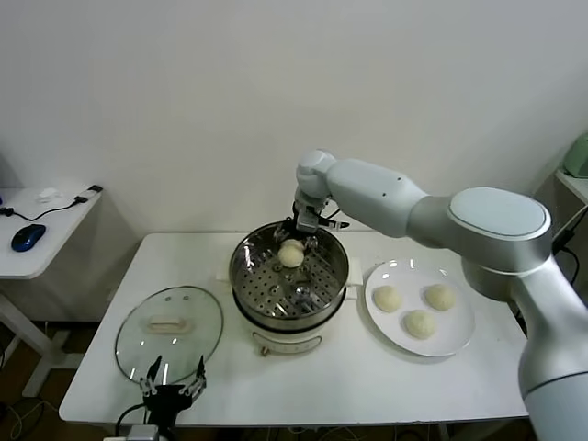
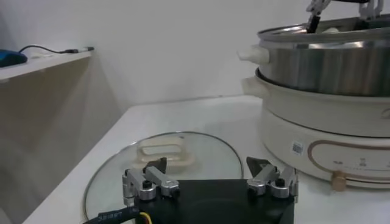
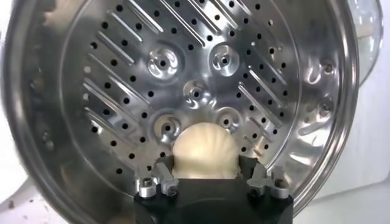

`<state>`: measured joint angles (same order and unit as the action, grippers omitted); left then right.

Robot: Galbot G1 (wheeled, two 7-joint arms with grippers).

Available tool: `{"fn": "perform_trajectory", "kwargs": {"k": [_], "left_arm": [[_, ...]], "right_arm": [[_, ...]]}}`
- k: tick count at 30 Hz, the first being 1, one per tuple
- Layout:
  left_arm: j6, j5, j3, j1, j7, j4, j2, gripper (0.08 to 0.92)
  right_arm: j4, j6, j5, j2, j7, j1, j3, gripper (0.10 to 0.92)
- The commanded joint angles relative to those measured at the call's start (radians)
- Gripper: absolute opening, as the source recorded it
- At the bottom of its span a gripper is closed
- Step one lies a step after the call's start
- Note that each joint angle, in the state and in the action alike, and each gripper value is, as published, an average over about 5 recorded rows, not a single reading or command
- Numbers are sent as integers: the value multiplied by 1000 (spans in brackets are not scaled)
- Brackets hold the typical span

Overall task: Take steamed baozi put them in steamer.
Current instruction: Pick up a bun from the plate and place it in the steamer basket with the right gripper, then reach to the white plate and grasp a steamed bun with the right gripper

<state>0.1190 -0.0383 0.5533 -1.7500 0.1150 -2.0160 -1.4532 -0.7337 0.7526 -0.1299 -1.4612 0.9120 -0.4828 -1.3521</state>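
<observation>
The steel steamer (image 1: 246,265) stands mid-table on its cream-white base. My right gripper (image 1: 294,246) is over the steamer's far side, open around one cream-white baozi (image 1: 291,254). In the right wrist view that baozi (image 3: 203,151) sits between my fingers (image 3: 251,167) on the perforated tray (image 3: 189,91). Three more baozi (image 1: 387,298), (image 1: 439,296), (image 1: 420,323) lie on the white plate (image 1: 459,342) to the steamer's right. My left gripper (image 1: 171,376) is parked at the table's front edge, open and empty; it also shows in the left wrist view (image 2: 210,172).
The glass lid with white knob (image 1: 169,331) lies flat to the steamer's left, just beyond my left gripper, and shows in the left wrist view (image 2: 164,152). A side table with a blue mouse (image 1: 28,236) stands at far left. The wall is close behind.
</observation>
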Motion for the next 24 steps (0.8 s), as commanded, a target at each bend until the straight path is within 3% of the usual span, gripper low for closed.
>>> {"fn": "perform_trajectory", "kwargs": {"k": [1,6,11,19,24], "left_arm": [[0,0,-1,0,1,0,-2,823],[2,6,-7,-6,-2,-7,-5,823],[3,9,-12,-10,-5,-12,-5,823],[4,0,-12,-2,-5,-19,11,823],[4,-4,-8,4,-5,-19,17,823]], "right_arm": [[-6,29,113,-2,18,-39,-12,820],[-141,-34,413,87,133,-249,-131,823],[-307,-369,834,273,236,-485,-392,823],[-622,-878,874,663,89,-603,-648,823],[-732,-1024,873,777,-25,-449,-607,823]]}}
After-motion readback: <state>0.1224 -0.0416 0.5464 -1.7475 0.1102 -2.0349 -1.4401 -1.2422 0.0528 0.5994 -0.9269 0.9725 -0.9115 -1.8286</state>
